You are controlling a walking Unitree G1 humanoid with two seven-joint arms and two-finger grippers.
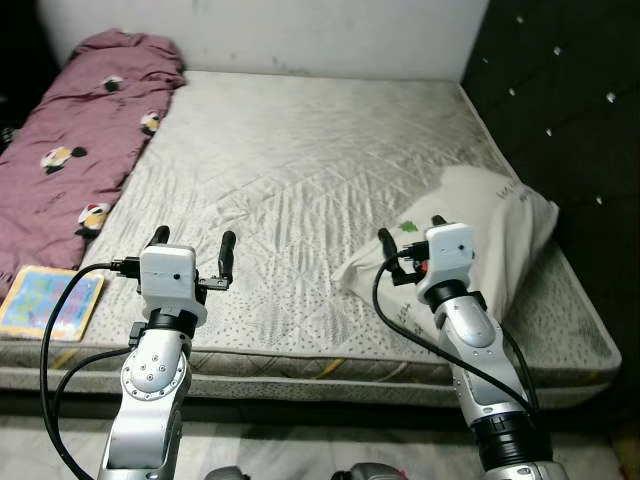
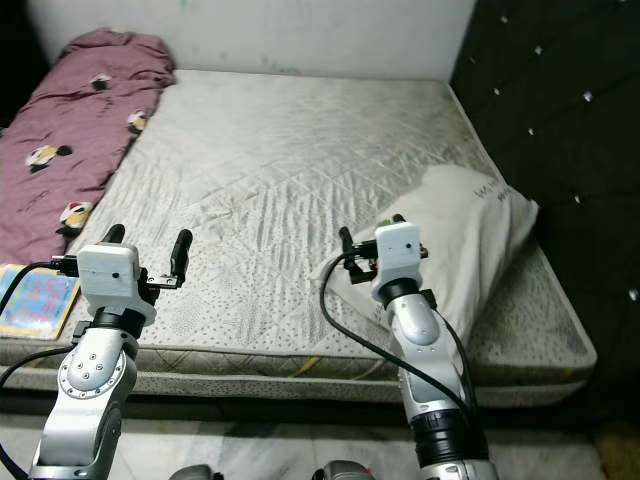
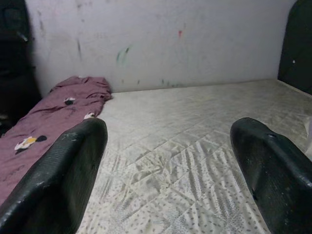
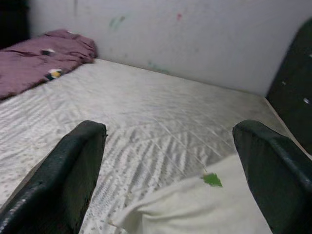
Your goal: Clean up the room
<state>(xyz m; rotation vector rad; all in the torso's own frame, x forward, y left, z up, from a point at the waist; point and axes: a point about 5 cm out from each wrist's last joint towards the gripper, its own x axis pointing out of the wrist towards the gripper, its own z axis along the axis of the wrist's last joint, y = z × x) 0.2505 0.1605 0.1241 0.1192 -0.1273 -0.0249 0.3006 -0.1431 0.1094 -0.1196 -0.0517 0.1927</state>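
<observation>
A white pillow [image 1: 490, 235] lies on the right side of the grey mattress [image 1: 300, 150], near the dark headboard. A crumpled maroon blanket [image 1: 85, 130] with cartoon prints stretches along the mattress's left side. My right gripper [image 1: 412, 232] is open, hovering at the pillow's near left corner; the pillow [image 4: 204, 204] and its small green mark show below its fingers [image 4: 73, 175]. My left gripper [image 1: 193, 247] is open above the mattress's front left part, with nothing between its fingers [image 3: 58, 175].
A colourful flat book or board [image 1: 50, 300] lies on the mattress's front left corner. A black tufted headboard [image 1: 560, 110] stands along the right. A pale wall [image 1: 270, 30] runs behind the bed. Light floor [image 1: 300, 440] lies in front of the mattress.
</observation>
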